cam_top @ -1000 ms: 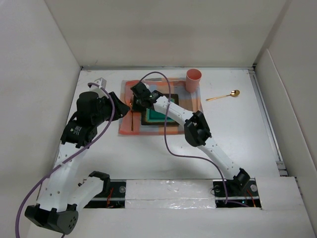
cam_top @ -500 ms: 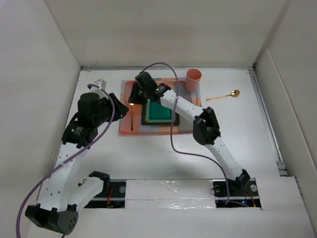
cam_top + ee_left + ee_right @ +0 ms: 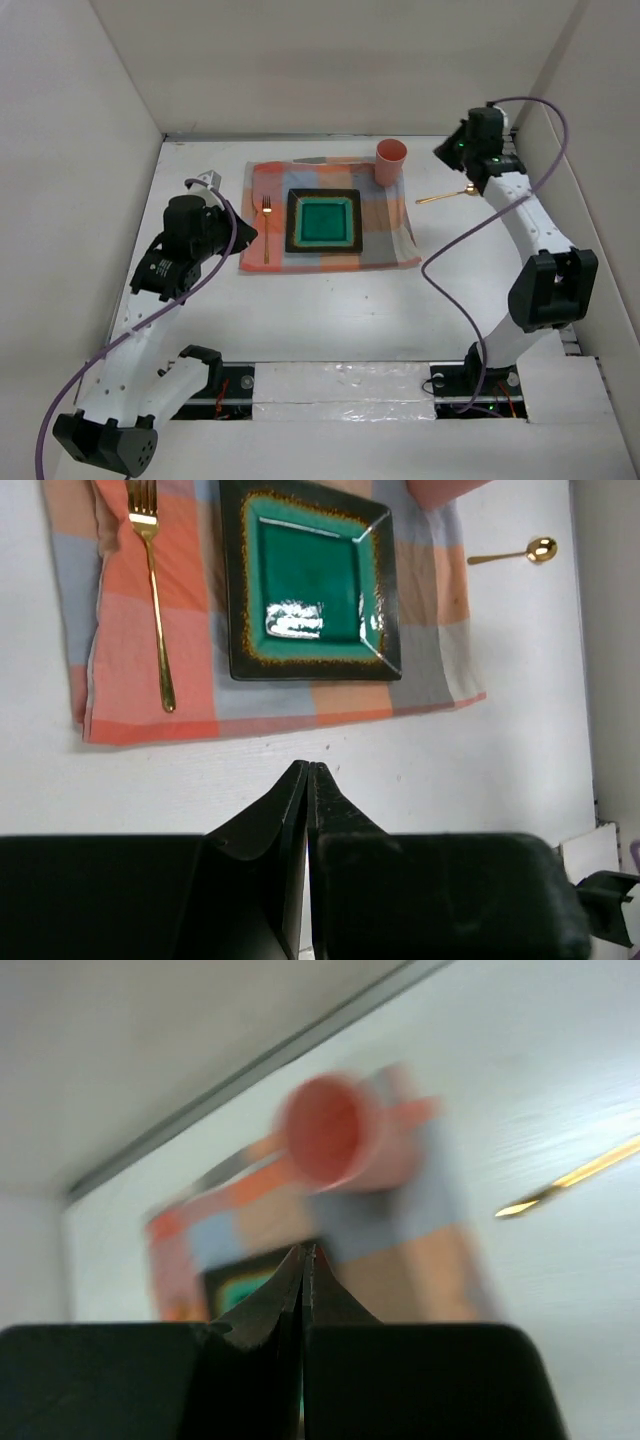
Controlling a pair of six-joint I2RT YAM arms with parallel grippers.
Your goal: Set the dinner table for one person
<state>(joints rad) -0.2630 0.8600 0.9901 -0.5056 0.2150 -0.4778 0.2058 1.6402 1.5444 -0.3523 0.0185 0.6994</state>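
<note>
From above, the counter (image 3: 330,310) fills the whole floor between the upright white panels: flat, matte and rigid. It is nothing to grasp, only a hard surface to set things on. On it lies a soft checked cloth (image 3: 385,240) carrying a glossy square green plate (image 3: 323,220), a thin gold fork (image 3: 266,228) to the plate's left and a pink cup (image 3: 391,160) at the far right corner. A gold spoon (image 3: 452,194) rests on bare counter just beyond the cloth's right edge. The right gripper (image 3: 445,150) hangs above and near the spoon, while the left gripper (image 3: 240,232) sits beside the cloth's left edge. In the left wrist view, that gripper (image 3: 308,780) is clenched on nothing, its fingers pressed together over bare counter (image 3: 400,770). The plate (image 3: 312,580) shows bright glare, so it likely handles slick and breakable. The right wrist view is blurred, but its gripper (image 3: 303,1260) is also clenched and empty. The spoon (image 3: 570,1180) looks light, stiff, smooth and low-lying, so I would pinch it across mid-handle.
</note>
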